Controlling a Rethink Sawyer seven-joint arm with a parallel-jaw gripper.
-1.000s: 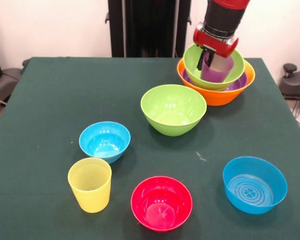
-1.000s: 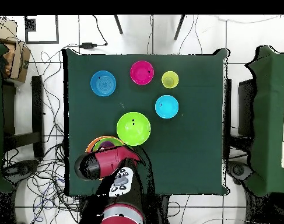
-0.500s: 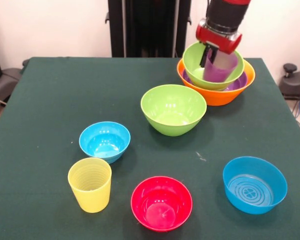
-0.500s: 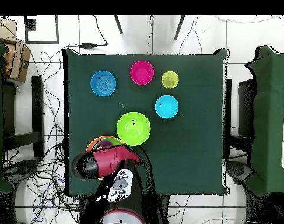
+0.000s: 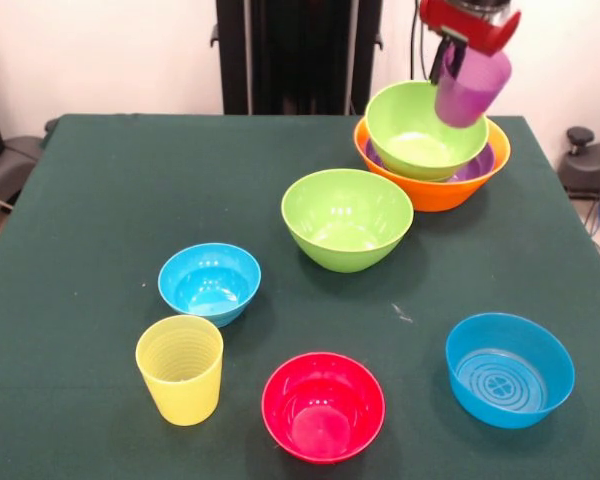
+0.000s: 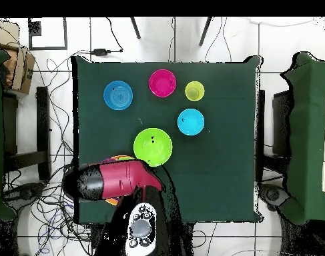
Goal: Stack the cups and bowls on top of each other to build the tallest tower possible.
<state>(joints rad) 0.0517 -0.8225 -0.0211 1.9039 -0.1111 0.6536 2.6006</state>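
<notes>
My gripper is at the top of the front view, shut on the rim of the translucent purple cup. The cup hangs tilted in the air above the right side of the tower. The tower is a lime green bowl in a shallow purple bowl in the large orange bowl. The ribbed yellow cup stands upright near the front left. In the overhead view the red arm covers the tower and the gripper.
Loose on the green table are a lime green bowl, a small blue bowl, a pink-red bowl and a wider blue bowl. The yellow cup stands beside the pink-red bowl.
The gripper has risen and moved right with the purple cup, lifting it out of the tower's green bowl. Nothing else on the table has moved.
</notes>
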